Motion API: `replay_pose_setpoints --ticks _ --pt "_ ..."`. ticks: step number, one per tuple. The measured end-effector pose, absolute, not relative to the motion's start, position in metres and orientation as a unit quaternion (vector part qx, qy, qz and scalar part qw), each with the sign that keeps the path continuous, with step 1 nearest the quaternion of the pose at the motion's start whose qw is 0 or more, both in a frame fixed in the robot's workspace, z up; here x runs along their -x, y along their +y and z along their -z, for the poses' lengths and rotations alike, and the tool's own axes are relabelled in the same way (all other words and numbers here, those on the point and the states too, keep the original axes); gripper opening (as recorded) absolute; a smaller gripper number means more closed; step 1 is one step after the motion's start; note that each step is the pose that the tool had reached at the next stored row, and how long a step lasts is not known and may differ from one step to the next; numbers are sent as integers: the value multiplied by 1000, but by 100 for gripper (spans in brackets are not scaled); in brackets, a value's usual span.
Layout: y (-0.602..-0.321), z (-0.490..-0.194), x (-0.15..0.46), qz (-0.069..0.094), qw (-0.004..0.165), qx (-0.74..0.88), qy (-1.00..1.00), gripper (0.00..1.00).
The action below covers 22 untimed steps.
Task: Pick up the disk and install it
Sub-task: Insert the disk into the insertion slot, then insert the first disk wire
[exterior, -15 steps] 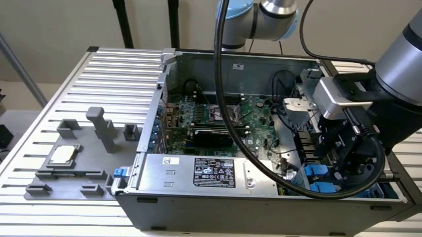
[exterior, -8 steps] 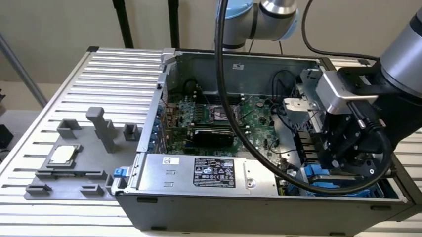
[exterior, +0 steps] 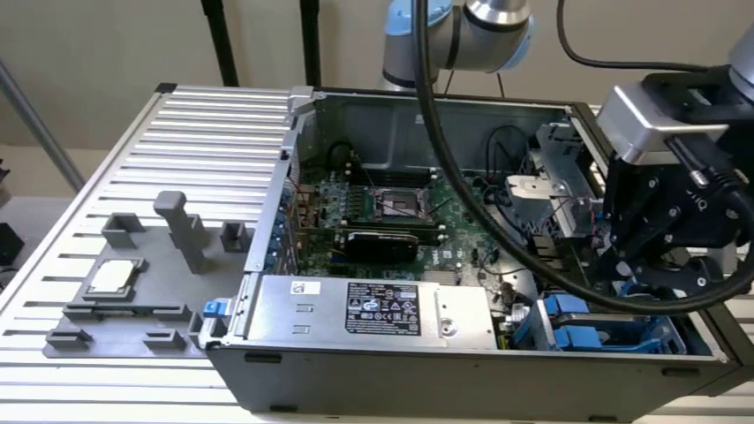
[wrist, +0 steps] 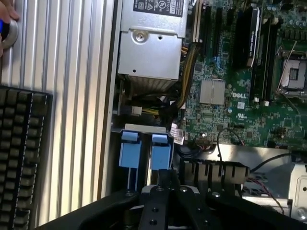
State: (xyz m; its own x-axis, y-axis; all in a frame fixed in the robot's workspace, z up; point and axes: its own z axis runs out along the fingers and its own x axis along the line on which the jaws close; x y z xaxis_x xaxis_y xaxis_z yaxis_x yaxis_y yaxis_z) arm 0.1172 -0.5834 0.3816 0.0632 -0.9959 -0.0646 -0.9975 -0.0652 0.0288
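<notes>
Gripper (exterior: 630, 281) hangs low over the drive bay at the exterior view's right end of the open computer case (exterior: 471, 375), right above blue plastic parts. It is closed, with nothing visible between its fingers in the wrist view. The disk (exterior: 580, 337) looks to be the blue-railed piece down in that bay, directly under the gripper. Its metal body isn't visible, so I can't separate disk rails from bay plastic with confidence. Handling, as a judgement: rigid and fairly heavy for its size, with smooth metal faces that slip and insides that hate shocks. Grip across the long edges at the blue rails, keep it level, don't drop it. The exterior view gives the whole layout: case on the slatted table (exterior: 141, 141), motherboard (exterior: 389, 208), labelled power supply (exterior: 377, 309), and a small square chip (exterior: 111, 277) in a grey fixture well apart. The wrist view adds two blue tabs (wrist: 130, 154) just beyond the gripper (wrist: 163, 186), the cables beside them, and a keyboard (wrist: 19, 158) outside the case.
</notes>
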Motion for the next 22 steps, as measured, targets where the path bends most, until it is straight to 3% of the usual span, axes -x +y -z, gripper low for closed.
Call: replay_pose_setpoints --ticks 12,22 --pt "-581 -387 -161 -38 16 729 683 0" --pt "-574 -370 -167 -38 16 729 683 0"
